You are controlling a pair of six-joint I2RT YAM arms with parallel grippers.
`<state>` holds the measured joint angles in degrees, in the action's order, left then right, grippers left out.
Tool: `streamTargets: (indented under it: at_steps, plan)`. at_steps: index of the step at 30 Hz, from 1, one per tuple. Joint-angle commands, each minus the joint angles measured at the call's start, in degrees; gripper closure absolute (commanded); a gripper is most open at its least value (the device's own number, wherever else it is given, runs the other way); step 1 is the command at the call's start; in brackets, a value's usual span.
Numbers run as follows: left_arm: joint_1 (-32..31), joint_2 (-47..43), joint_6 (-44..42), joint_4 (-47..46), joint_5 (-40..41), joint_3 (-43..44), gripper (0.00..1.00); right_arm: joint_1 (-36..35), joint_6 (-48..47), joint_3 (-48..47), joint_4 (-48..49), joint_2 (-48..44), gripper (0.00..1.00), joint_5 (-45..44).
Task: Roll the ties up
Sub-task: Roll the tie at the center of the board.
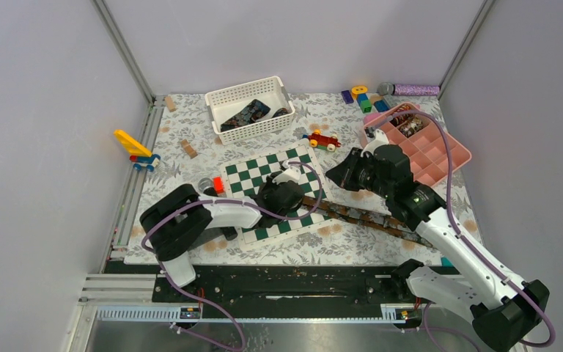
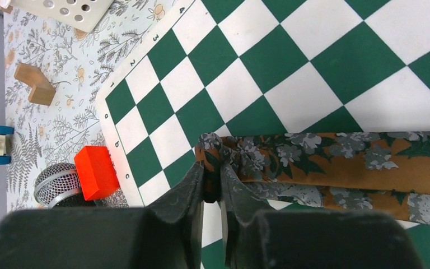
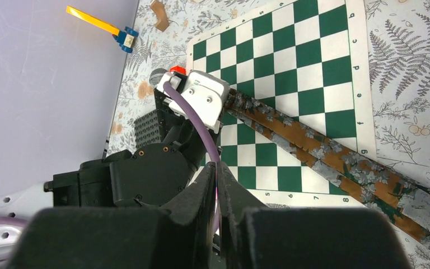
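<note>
From above: low over a green-and-white chessboard mat [image 1: 260, 172] with the left gripper [image 1: 287, 194], at the end of a long brown-rust floral tie [image 1: 366, 218]. Stretched diagonally rightward off the mat onto the floral tablecloth [image 1: 183, 172], passing under the right arm. Right gripper [image 1: 336, 176] above the mat's right edge. More dark ties [image 1: 245, 114] piled in a white perforated basket [image 1: 242, 86] at the back.

Left wrist: pinching the bunched end of the tie [image 2: 336, 162] tight between both fingers [image 2: 185, 190], on the board, near a red block [image 2: 95, 171].

Right wrist: fingers [image 3: 201, 193] pressed nearly together, holding nothing, hovering above the tie [image 3: 325, 151].
</note>
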<state>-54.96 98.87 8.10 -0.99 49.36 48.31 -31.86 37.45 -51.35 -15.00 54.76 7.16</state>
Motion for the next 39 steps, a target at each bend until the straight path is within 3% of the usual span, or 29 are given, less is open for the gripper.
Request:
streamTargets:
  at_steps: [1, 33, 39]
  plan:
    - [-1.31, 1.15, -1.08, -0.85, 2.07, 2.04, 1.0, 0.5, 0.9, 0.64, 1.03, 0.12, 0.9, 1.76]
    - [-3.84, 4.88, -1.68, 0.82, -2.62, 4.6, 1.0, 0.84, 1.13, 1.34, 1.44, 0.6, 0.9, 2.38]
    - [-3.84, 5.1, -1.34, 0.91, -5.19, 4.95, 0.94, 0.83, 1.25, 1.6, 1.39, 0.51, 0.9, 2.2]
